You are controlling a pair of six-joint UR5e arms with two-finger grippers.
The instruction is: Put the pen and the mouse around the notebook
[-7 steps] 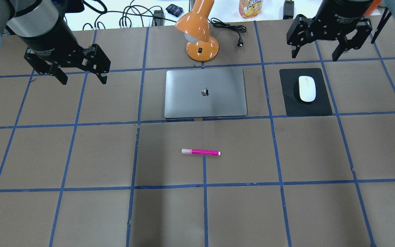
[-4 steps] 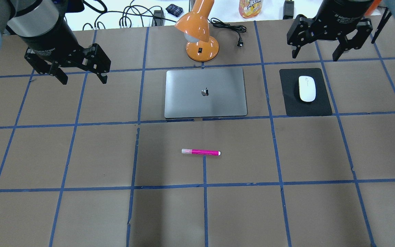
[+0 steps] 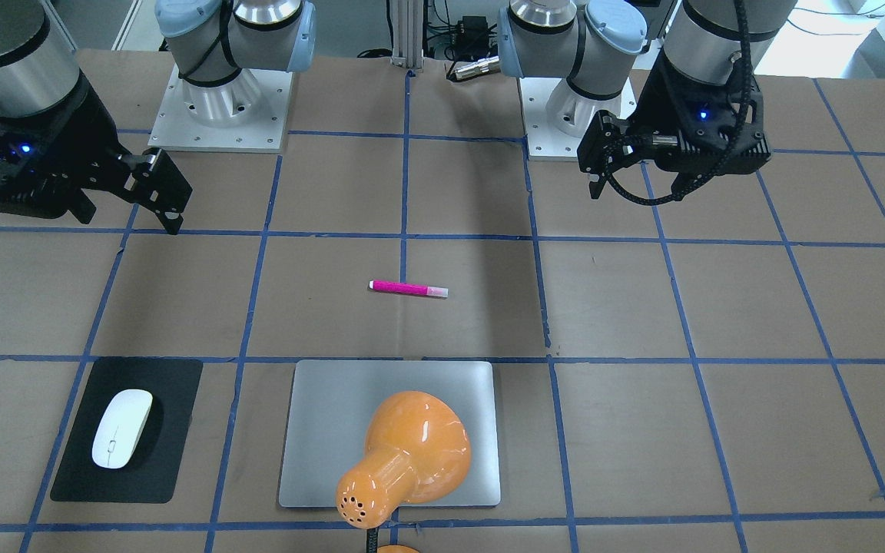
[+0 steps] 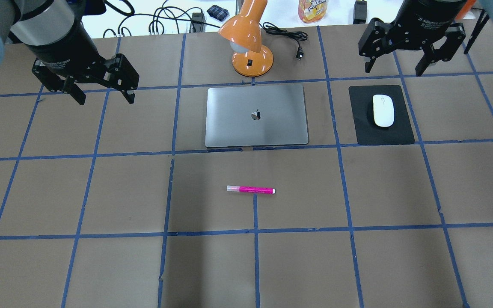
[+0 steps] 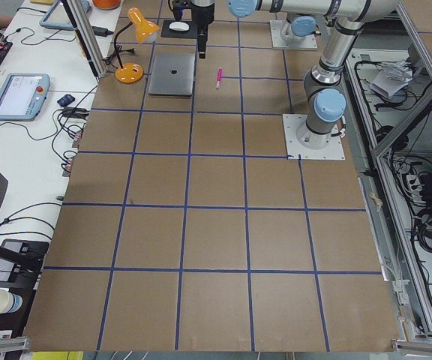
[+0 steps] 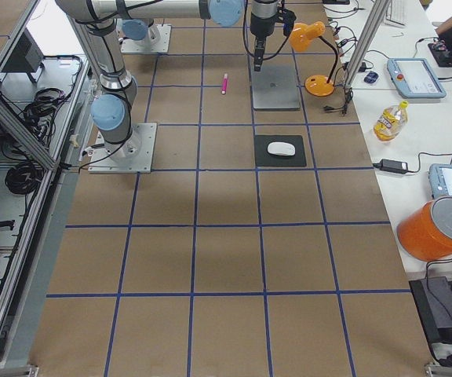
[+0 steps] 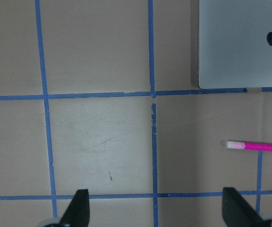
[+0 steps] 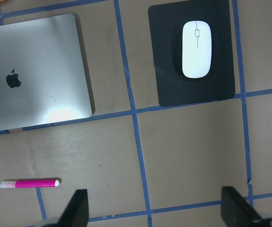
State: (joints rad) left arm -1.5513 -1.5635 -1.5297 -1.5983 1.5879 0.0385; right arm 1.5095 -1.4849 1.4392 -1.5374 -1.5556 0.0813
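The slim magenta-pink pen [image 4: 250,189] lies nearest, apart from the flat silver-grey metal notebook [image 4: 256,128] beyond it. Right of that, the white oval mouse [image 4: 383,110] rests on a black mat [image 4: 363,128]. Farther, left gripper [image 4: 105,101] and right gripper [image 4: 393,71] hover, fingers spread, empty.

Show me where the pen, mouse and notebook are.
pen [image 4: 250,189], overhead exterior view, middle of pink barrel.
mouse [image 4: 383,110], overhead exterior view, centre of white top.
notebook [image 4: 256,124], overhead exterior view, middle of grey lid.

Pen [image 4: 250,189] at frame center lies on bare table [image 4: 101,192], open on every side. Orange lamp [image 4: 246,32] stands just above the notebook [image 4: 256,115] top edge, upper center.
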